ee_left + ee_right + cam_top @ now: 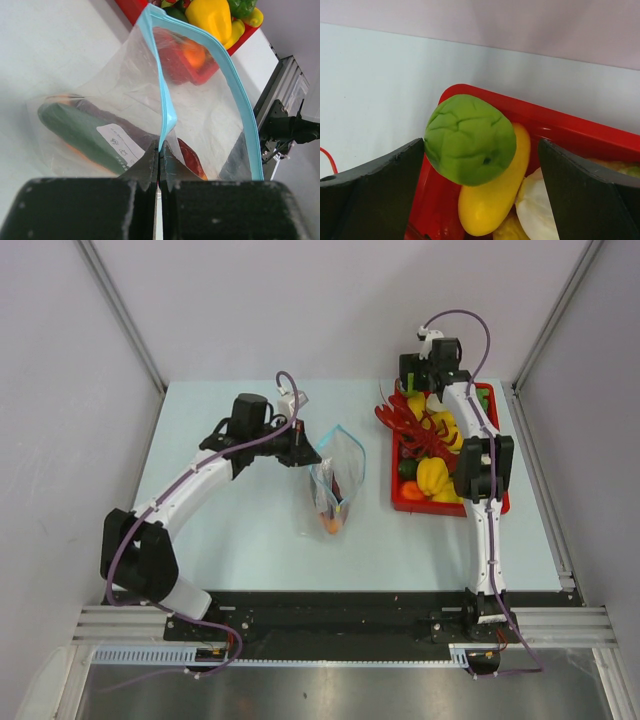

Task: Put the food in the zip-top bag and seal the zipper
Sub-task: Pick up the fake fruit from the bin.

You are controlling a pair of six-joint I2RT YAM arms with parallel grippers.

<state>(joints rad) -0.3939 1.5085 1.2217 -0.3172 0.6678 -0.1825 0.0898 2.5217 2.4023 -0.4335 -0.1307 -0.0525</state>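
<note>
The zip-top bag lies mid-table with its mouth standing open. My left gripper is shut on the near side of the light blue zipper. Inside the bag are a dark green cucumber, an orange piece and a red-brown piece. My right gripper hangs open over the far end of the red tray. A green round fruit sits between its fingers, untouched. A yellow fruit lies under it.
The red tray stands right of the bag, holding a yellow pepper, a red spiky piece and other toy food. A white piece lies beside the yellow fruit. Metal frame rails run along the table's right edge.
</note>
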